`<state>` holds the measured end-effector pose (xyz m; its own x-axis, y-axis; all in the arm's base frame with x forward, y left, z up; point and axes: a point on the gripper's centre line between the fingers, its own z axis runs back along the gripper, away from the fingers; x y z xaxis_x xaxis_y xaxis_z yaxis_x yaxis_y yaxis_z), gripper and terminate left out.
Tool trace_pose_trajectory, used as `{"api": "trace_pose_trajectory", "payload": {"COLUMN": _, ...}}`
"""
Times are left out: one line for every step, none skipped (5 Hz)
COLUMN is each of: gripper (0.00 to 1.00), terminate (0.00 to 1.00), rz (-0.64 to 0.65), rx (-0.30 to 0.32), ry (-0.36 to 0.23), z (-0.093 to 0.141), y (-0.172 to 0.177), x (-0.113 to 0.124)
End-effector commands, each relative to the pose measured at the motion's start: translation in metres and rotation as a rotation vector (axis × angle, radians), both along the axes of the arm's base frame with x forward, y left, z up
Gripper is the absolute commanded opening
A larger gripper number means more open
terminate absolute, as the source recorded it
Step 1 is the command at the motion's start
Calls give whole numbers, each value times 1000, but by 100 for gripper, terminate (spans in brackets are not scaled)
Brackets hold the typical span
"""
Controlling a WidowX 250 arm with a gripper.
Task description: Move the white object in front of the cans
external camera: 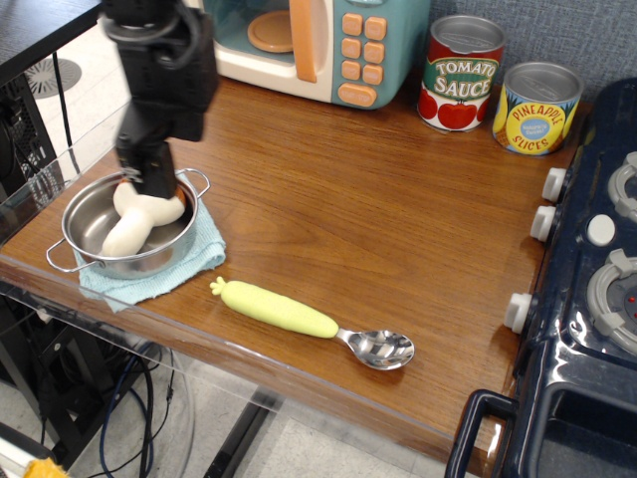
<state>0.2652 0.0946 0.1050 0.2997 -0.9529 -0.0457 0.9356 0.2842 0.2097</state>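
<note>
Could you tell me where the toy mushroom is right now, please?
The toy mushroom lies in the steel pot on a blue cloth at the table's front-left corner, directly under the gripper.

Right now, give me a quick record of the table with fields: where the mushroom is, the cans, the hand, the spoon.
mushroom: white-stemmed toy mushroom lying in the metal pot, cap end hidden by the hand
pot: sits on a light blue cloth near the table's left front corner
hand: hand low over the mushroom's cap end; whether open or shut cannot be told
cans: Tomato Sauce can and Pineapple Slices can side by side at the back right
spoon: yellow-green handled spoon near the front edge
</note>
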Motion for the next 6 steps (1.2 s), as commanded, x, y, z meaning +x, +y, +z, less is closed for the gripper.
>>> {"api": "trace_pose_trajectory", "payload": {"gripper": 100, "terminate": 0, "rz": 80, "rx": 66, "ry": 5, "z": -8, "y": 39, "x": 4}}
{"api": "trace_pose_trajectory", "payload": {"gripper": 100, "terminate": 0, "rz": 73, "rx": 114, "ry": 41, "z": -24, "y": 46, "x": -1}}
{"api": "trace_pose_trajectory", "payload": {"gripper": 100, "terminate": 0, "rz": 58, "rx": 120, "ry": 63, "z": -40, "y": 48, "x": 2}}
{"api": "trace_pose_trajectory", "payload": {"gripper": 100, "terminate": 0, "rz": 47, "rx": 108, "ry": 63, "z": -48, "y": 47, "x": 5}}
{"api": "trace_pose_trajectory", "payload": {"gripper": 0, "terminate": 0, "rz": 58, "rx": 107, "ry": 65, "z": -53, "y": 48, "x": 5}}
{"api": "trace_pose_trajectory", "payload": {"gripper": 0, "terminate": 0, "rz": 65, "rx": 111, "ry": 65, "z": -54, "y": 49, "x": 4}}
